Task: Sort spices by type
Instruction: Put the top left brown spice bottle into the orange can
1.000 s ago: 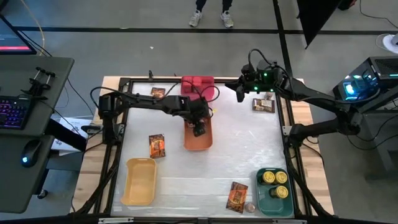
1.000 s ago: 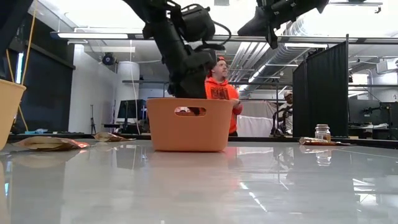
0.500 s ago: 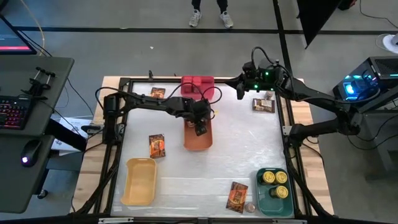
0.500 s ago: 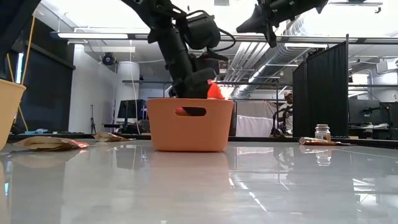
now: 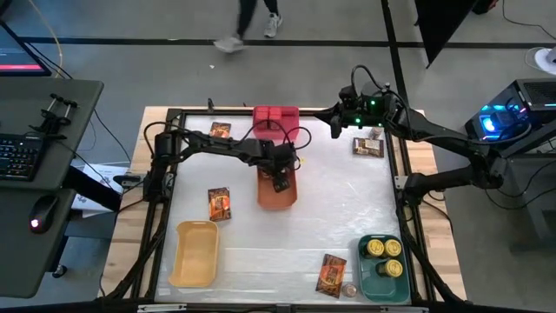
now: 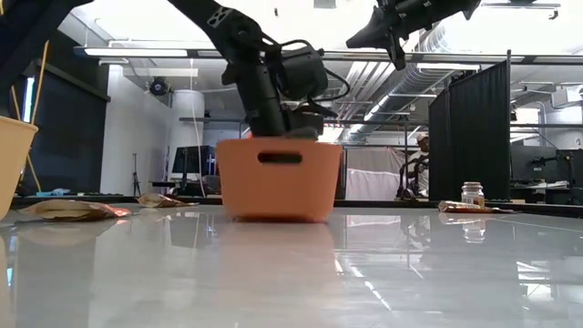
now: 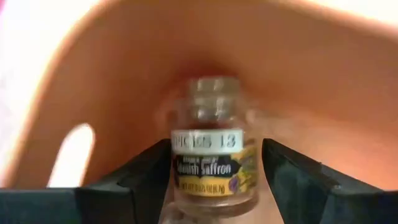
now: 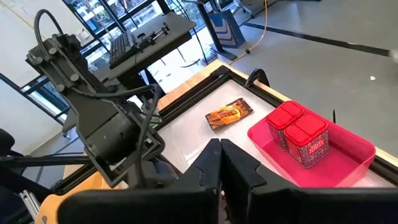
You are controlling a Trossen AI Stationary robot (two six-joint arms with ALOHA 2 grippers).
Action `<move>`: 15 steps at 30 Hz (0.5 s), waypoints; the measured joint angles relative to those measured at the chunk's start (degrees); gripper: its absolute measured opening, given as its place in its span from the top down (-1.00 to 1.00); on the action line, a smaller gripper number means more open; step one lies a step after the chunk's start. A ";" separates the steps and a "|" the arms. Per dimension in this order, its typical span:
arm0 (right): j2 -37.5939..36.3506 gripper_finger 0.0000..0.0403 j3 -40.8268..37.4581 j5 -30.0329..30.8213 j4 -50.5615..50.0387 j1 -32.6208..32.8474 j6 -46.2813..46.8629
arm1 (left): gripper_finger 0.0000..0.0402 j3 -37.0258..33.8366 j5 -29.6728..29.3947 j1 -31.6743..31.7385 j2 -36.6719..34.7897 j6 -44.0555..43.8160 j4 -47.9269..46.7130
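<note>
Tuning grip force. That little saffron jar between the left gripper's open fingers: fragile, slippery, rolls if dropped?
The saffron jar looks like clear glass, so probably rigid but breakable; squeeze gently. Its smooth round wall sits between the left gripper fingers, so it may twist or slip. Released on its side it would likely roll, though the orange bin walls around it should stop it.

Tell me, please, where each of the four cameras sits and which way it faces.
High view: overhead, facing straight down on the table; both arms show.
Low view: at tabletop height, facing level at the orange bin; arms enter from above.
Left wrist view: inside the orange bin, facing the saffron jar between the left claw's open fingers.
Right wrist view: raised, facing the pink bin of red boxes past the shut right claw.
Shared: orange bin in high, low, left wrist.
</note>
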 joint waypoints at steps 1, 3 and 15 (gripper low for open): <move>0.00 1.00 0.00 0.02 0.00 0.00 0.02 | -0.16 0.00 0.02 0.12 0.28 0.02 -0.25; 0.00 1.00 0.00 0.01 -0.02 0.00 0.00 | -0.11 0.02 -0.25 0.17 0.74 1.08 -0.50; 0.00 1.00 0.00 0.02 0.16 0.00 -0.15 | 0.26 -0.07 1.08 0.97 -5.46 2.86 -1.18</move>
